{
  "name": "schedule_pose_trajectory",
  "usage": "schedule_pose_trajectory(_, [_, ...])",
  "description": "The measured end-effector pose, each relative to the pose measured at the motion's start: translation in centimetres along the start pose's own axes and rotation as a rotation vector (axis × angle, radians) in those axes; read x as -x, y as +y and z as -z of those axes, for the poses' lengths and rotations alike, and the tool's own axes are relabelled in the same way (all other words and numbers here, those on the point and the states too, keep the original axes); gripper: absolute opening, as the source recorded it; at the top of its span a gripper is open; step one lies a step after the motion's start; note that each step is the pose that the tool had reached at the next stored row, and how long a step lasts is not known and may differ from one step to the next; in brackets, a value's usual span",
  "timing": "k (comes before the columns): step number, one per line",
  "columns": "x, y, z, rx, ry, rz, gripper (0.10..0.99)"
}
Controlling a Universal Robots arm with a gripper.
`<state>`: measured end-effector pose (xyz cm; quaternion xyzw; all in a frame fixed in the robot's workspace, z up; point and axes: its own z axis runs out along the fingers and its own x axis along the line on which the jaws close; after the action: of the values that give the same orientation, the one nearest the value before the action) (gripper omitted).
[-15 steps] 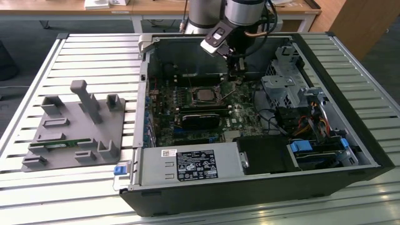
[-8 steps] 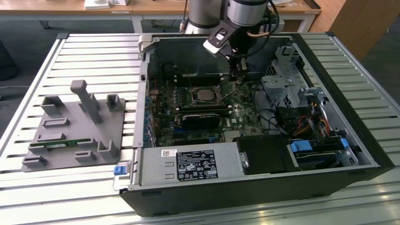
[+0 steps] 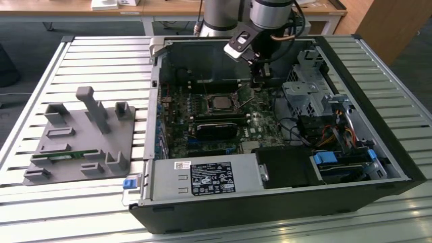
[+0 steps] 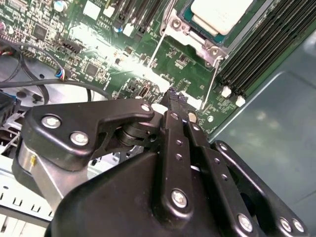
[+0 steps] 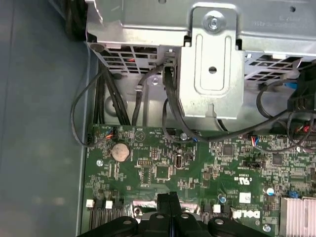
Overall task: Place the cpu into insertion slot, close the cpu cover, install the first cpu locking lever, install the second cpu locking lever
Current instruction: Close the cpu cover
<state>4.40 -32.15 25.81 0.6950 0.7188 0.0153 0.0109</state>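
Exterior view: soft, even light, with shade inside the black metal computer case (image 3: 270, 212). Second wrist view: a white glare patch on the green circuit board (image 4: 113, 54).

The pale cpu (image 4: 222, 14) lies flat in the insertion slot (image 3: 208, 103) (silver cpu cover (image 4: 197, 42) framing it).

Silvery cpu (image 4: 222, 12), green board (image 4: 182, 59), black hand (image 4: 177, 97)
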Motion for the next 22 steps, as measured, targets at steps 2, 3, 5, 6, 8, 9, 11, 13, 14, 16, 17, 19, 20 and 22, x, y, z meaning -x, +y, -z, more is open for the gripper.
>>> schedule_pose_trajectory(2, [-0.06, 0.19, -0.05, 0.000, -0.0004, 0.000, 0.106])
schedule_pose_trajectory(3, [-0.09, 0.27, -0.06, 0.000, -0.0012, 0.000, 0.106])
schedule_pose_trajectory(5, [-0.12, 0.47, -0.08, 0.000, -0.0018, 0.000, 0.106])
schedule_pose_trajectory(6, [-0.14, 0.58, -0.10, 0.000, -0.0020, 0.000, 0.106])
schedule_pose_trajectory(8, [-0.17, 0.76, -0.14, 0.000, -0.0023, 0.000, 0.106])
schedule_pose_trajectory(9, [-0.19, 0.87, -0.16, 0.000, -0.0029, 0.000, 0.106])
schedule_pose_trajectory(11, [-0.20, 1.08, -0.19, 0.000, -0.0040, 0.000, 0.106])
schedule_pose_trajectory(13, [-0.21, 1.35, -0.25, 0.000, -0.0042, 0.000, 0.106])
schedule_pose_trajectory(14, [-0.21, 1.46, -0.30, 0.000, -0.0042, 0.000, 0.106])
schedule_pose_trajectory(16, [-0.22, 1.61, -0.42, 0.000, -0.0042, 0.000, 0.106])
schedule_pose_trajectory(17, [-0.22, 1.67, -0.51, 0.000, -0.0043, 0.000, 0.106])
schedule_pose_trajectory(19, [-0.26, 1.71, -0.81, 0.000, -0.0042, 0.000, 0.106])
schedule_pose_trajectory(20, [-0.27, 1.71, -0.97, 0.000, -0.0043, 0.000, 0.106])
schedule_pose_trajectory(22, [-0.29, 1.72, -1.28, 0.000, -0.0043, 0.000, 0.106])
